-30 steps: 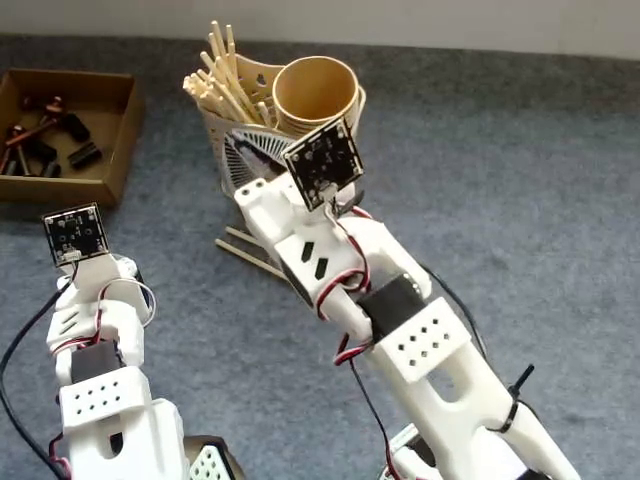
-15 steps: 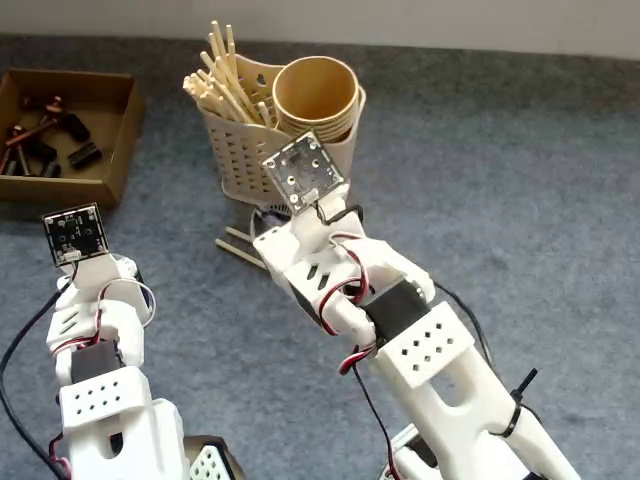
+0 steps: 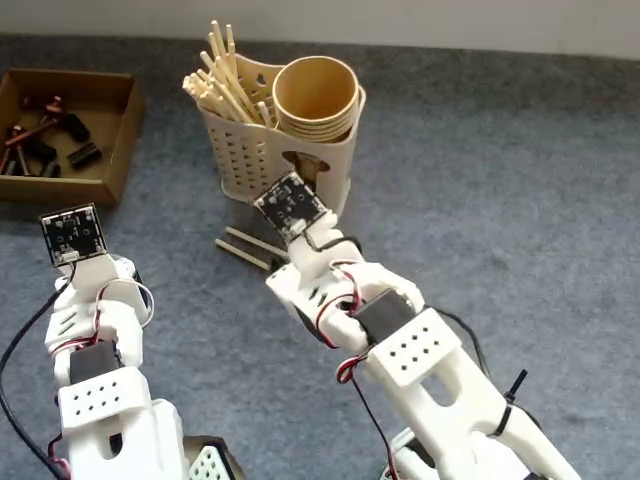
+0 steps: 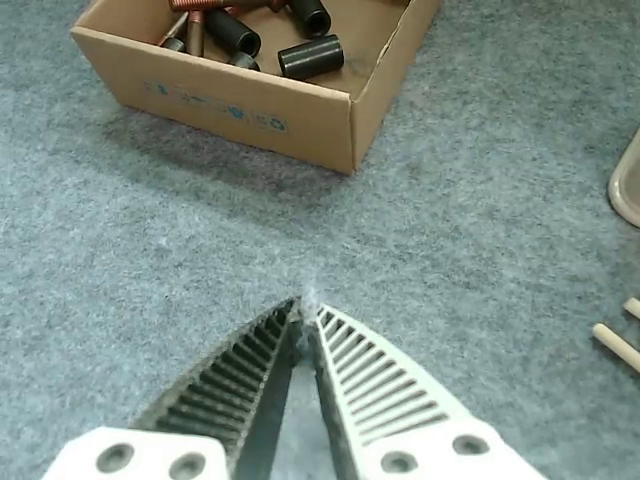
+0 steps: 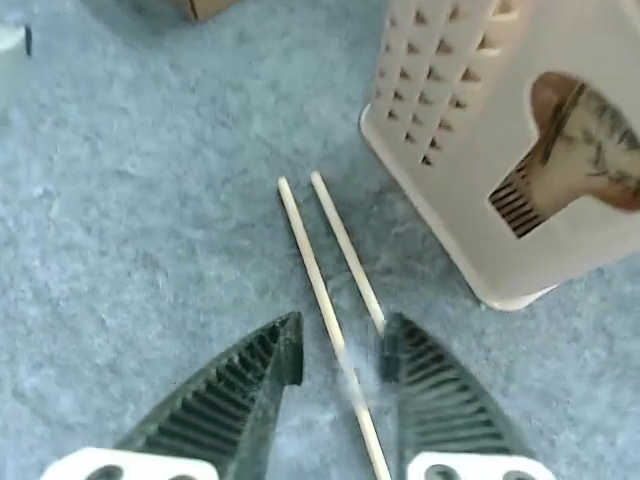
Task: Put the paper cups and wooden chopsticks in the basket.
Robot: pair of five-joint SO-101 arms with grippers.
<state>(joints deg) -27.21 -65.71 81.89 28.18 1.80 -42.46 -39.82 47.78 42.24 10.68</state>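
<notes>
We see the basket (image 3: 255,160), already holding stacked paper cups (image 3: 315,92) and bundled chopsticks (image 3: 215,85), just beyond our right claw (image 5: 340,350), spread low to straddle two loose wooden chopsticks (image 5: 345,245) on the surface (image 3: 520,200). Our left claw (image 4: 303,312) rests pressed together, idle.

Grey carpet (image 3: 520,150) underneath; a pale strip (image 3: 400,20), perhaps wall, along the far edge.

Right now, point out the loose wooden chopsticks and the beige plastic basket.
loose wooden chopsticks (image 5: 309,260), right wrist view, mid-shaft of the longer-showing stick
beige plastic basket (image 3: 240,160), high view, perforated front wall
</notes>
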